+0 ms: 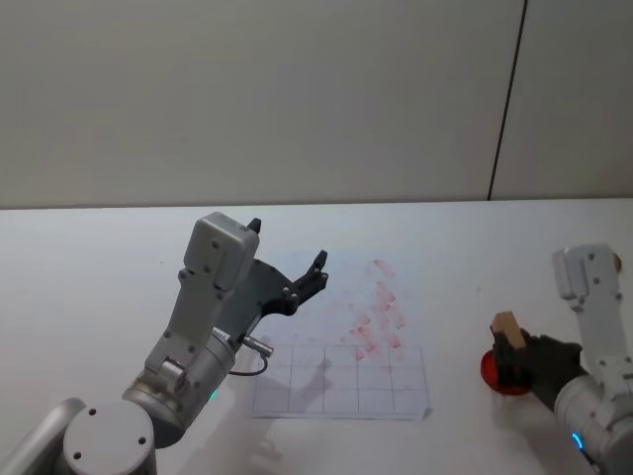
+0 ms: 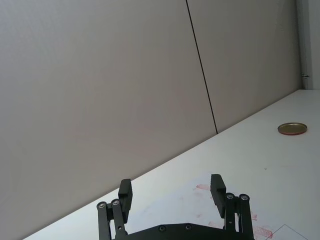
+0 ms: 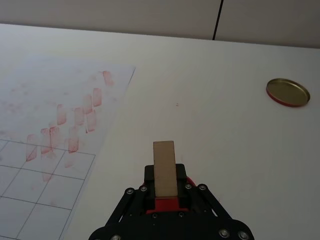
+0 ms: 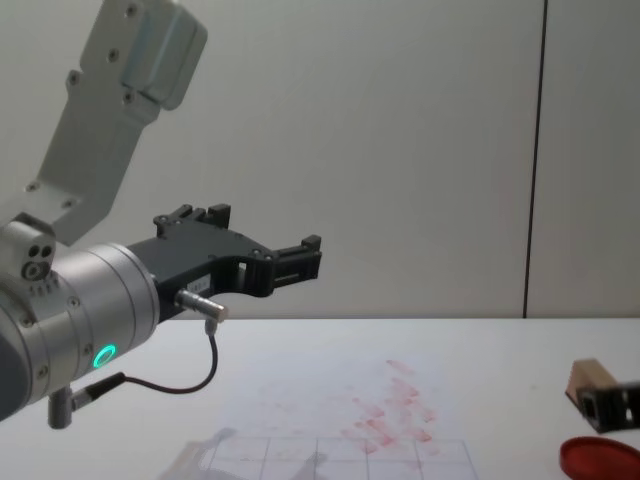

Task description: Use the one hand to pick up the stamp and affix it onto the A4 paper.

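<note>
We find the right tool (image 1: 509,358) clenched on the stamp (image 1: 506,327), its fingers pinching the lower part of the tan block, whose upper end stands clear above them in the right wrist view. The block is held directly over the red ink dish (image 1: 502,373) on the tabletop (image 1: 99,257), to the right of the A4 paper (image 1: 341,336); whether its base touches the pad we cannot tell. We judge the step in hand to be setting the stamp back down on the dish, with red marks already on the paper. The next move calls for setting the stamp down on the dish, opening the fingers, then drawing the tool away. The left tool (image 1: 289,262) hangs released above the paper, idle. A dish lid (image 3: 287,92) lies well apart.
</note>
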